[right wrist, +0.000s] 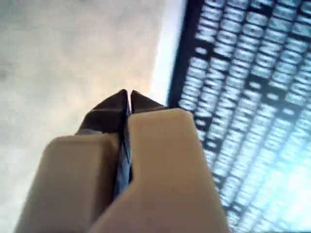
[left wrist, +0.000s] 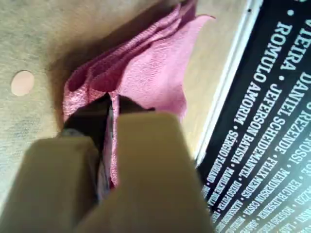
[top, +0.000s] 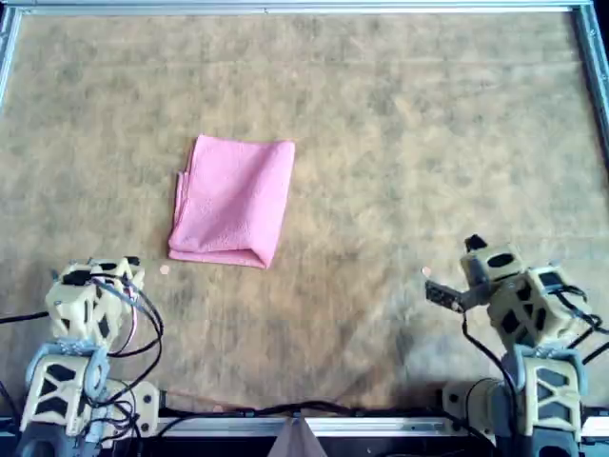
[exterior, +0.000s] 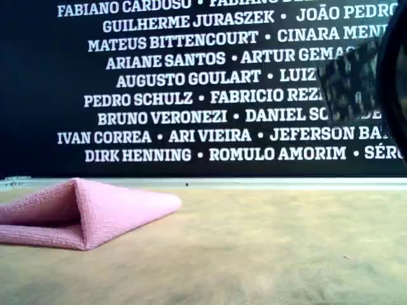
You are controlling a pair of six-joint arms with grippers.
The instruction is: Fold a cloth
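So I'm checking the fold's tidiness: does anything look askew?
Yes. The plain pink fuzzy cloth is folded but lies tilted on the tan mat; its layers gape instead of lying flat, edges uneven.

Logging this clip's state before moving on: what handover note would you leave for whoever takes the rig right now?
My first hand is shut, empty, just short of the cloth's near corner.
My second hand is shut, empty, far from it.
The cloth lies folded on the table, layers stacked, one fold bulging up.
Left: probably only pressing it flat, or one more fold if wanted.
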